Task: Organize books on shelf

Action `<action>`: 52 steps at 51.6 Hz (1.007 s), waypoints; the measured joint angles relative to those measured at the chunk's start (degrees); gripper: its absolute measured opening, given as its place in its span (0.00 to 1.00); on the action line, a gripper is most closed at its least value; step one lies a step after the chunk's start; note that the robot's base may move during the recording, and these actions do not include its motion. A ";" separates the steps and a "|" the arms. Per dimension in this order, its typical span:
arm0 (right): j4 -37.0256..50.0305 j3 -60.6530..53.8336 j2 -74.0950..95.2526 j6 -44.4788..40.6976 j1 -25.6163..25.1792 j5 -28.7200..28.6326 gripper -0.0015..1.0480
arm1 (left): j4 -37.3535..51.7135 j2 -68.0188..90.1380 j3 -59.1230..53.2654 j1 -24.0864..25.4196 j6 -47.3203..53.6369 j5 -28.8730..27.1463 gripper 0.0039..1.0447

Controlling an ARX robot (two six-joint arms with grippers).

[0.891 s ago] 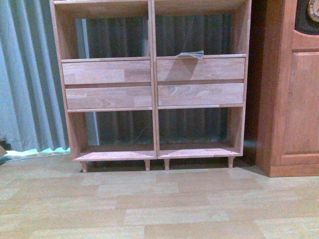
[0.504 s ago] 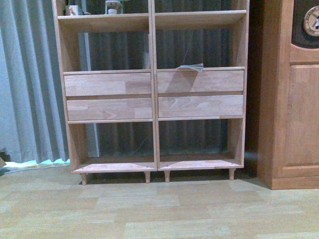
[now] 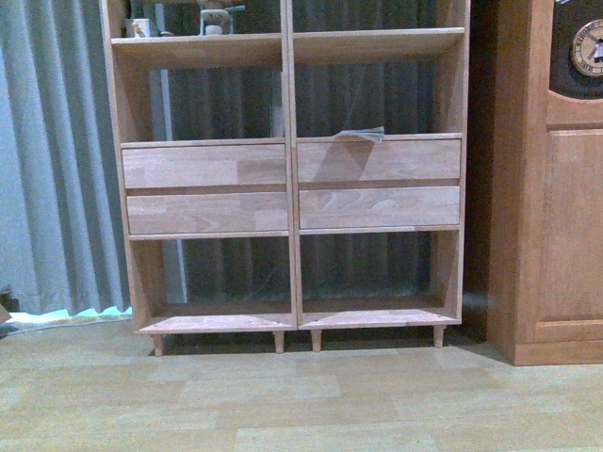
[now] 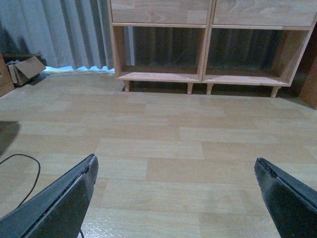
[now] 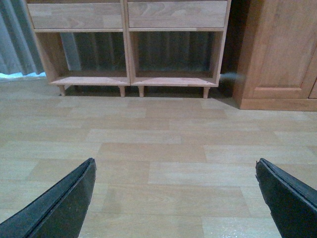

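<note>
The light wooden shelf stands against the curtain, with four drawer fronts across its middle and open compartments above and below. Its lower part also shows in the left wrist view and the right wrist view. A thin, flat greyish-teal thing lies on top of the right drawers; I cannot tell whether it is a book. The white paperback is not in view. My left gripper is open and empty above the wooden floor, far from the shelf. My right gripper is likewise open and empty above the floor.
A darker reddish-brown cabinet with a clock face stands right of the shelf, also in the right wrist view. Small items sit on the upper left shelf. A cardboard box and a black cable lie at the left.
The front view has tilted upward: the shelf sits lower in the picture, and the upper board with its small items has come into view. Nothing on the shelf has moved.
</note>
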 joint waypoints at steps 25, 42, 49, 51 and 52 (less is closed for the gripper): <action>0.00 0.00 0.00 0.00 0.00 0.00 0.93 | 0.00 0.00 0.02 0.00 0.00 -0.02 0.93; 0.00 0.00 0.00 0.00 0.00 0.00 0.93 | 0.00 0.00 0.02 0.00 0.00 -0.02 0.93; 0.00 0.00 0.00 0.02 0.00 0.00 0.93 | 0.00 0.00 0.00 0.00 0.00 -0.02 0.93; 0.00 0.00 0.00 0.02 0.00 0.00 0.93 | 0.00 0.00 0.00 0.00 0.00 0.00 0.93; 0.00 0.00 0.00 0.02 0.00 0.00 0.93 | 0.00 0.00 0.00 0.00 0.00 0.00 0.93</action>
